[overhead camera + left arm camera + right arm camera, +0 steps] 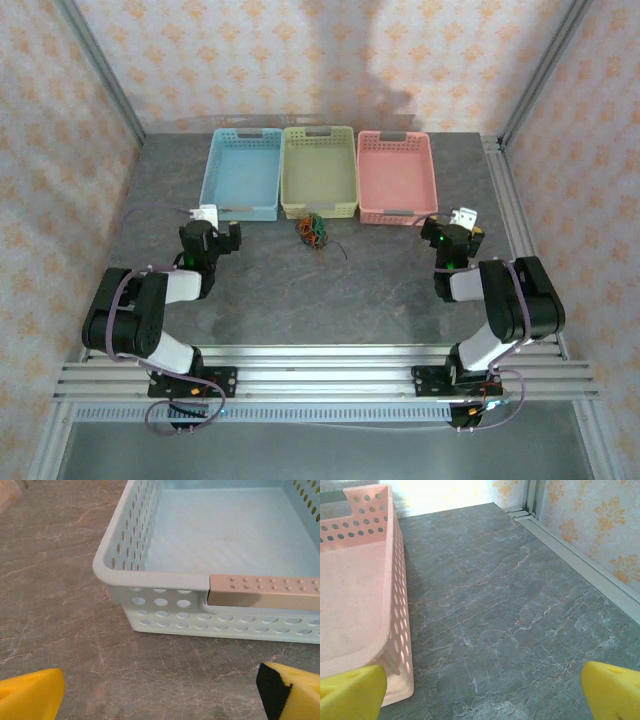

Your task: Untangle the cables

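Just in front of the yellow-green basket (318, 209), the cables (313, 230) lie knotted midway between my arms; I hold the left gripper (160, 692) and right gripper (480, 692) wide open, empty, flanking them so each can take a strand

Grey marbled desk (300, 290), blue basket (241, 173), yellow-green basket (319, 171) and pink basket (396, 176) side by side at its far edge, patterned wallpaper (250, 60) behind

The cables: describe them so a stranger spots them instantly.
On the table, find the middle, yellow-green basket of the far row. Just in front of it lie the cables: a small knot of thin orange, green and dark wires, unlike the rigid basket.
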Controlling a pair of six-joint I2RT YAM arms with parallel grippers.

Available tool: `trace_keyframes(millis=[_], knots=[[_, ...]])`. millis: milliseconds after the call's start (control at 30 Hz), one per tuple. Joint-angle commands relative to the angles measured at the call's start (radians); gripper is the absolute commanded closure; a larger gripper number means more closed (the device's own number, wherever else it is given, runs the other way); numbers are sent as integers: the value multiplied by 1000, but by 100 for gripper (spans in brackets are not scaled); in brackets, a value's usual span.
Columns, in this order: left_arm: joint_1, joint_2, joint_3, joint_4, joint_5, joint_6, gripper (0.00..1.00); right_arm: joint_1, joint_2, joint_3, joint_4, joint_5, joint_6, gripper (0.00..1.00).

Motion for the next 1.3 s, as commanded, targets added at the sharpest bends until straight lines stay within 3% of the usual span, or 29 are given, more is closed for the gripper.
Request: trace_keyframes(millis=[0, 1267], knots=[[-8, -7, 18, 26, -30, 0, 0, 6, -19, -13, 36, 13, -9, 1], [-8, -6, 18, 26, -28, -1, 0, 17, -16, -19, 52, 21, -20, 1]])
